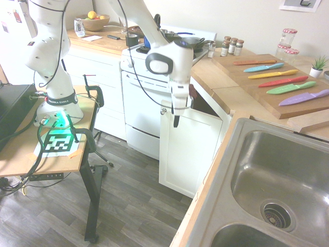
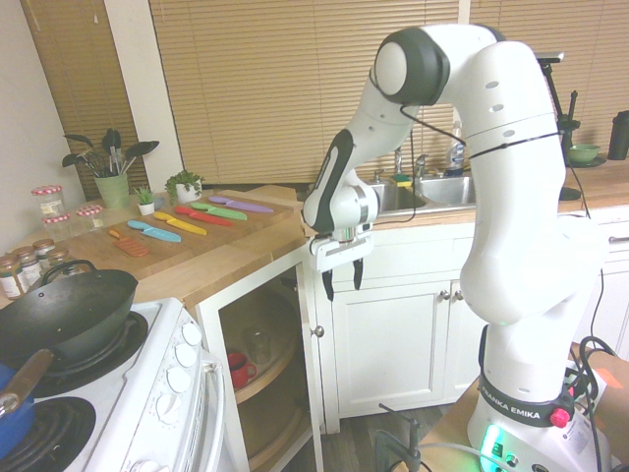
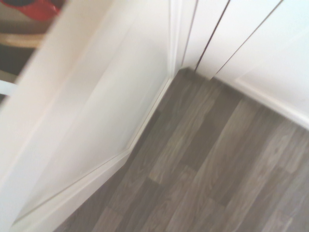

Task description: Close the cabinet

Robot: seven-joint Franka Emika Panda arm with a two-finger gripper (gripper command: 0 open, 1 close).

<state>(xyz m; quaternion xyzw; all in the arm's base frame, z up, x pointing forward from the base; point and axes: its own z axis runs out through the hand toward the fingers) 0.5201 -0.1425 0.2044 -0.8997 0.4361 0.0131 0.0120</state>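
Cabinet door [image 1: 187, 146] ajar at frame centre, right of the white oven [image 1: 146, 103]; rigid hinged panel, likely light and free-swinging. Gripper [image 2: 341, 279] spread apart, empty, hanging just off the door's top edge. Best pushed flat on the outer face near the knob [image 1: 163, 111], far from the hinge; no grasp needed.

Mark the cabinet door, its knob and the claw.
cabinet door [image 1: 187, 149], first exterior view, centre panel.
knob [image 1: 163, 111], first exterior view, round head.
claw [image 2: 340, 284], second exterior view, between open fingertips.
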